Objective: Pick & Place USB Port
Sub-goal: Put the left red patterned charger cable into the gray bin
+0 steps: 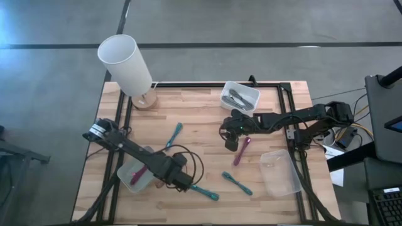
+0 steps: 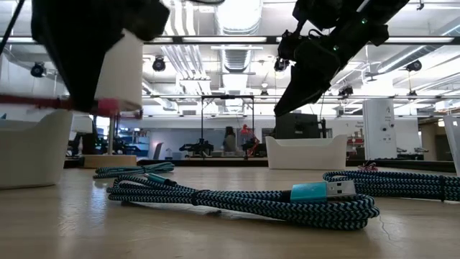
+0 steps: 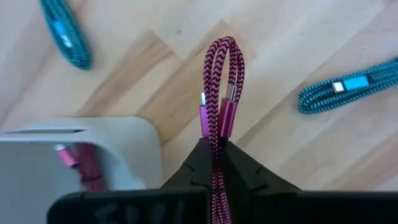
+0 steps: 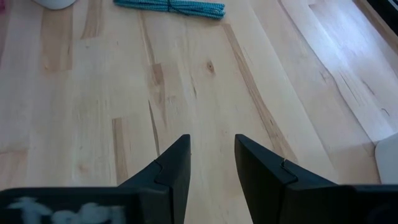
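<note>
One pink cable (image 3: pixel 219 93), folded into a loop with its plugs side by side, is clamped between the fingers of the left pincer (image 3: pixel 214 149), raised above the counter (image 1: pixel 201 113) near its front-left corner. Just beside it sits a white tray (image 3: pixel 118 146) that already holds another pink cable (image 3: pixel 84 167). Teal cables (image 1: pixel 206 191) lie scattered on the wood: one near the front edge by the left arm, one (image 1: pixel 237 182) further right, one (image 1: pixel 174 134) toward the middle. The right pincer (image 4: pixel 212 163) hangs over bare wood right of centre, fingers a narrow way apart and holding nothing; a third pink cable (image 1: pixel 242 151) lies just in front of it. A white bin (image 1: pixel 240 96) sits at the back edge, a clear tray (image 1: pixel 281 172) near the front-right corner.
</note>
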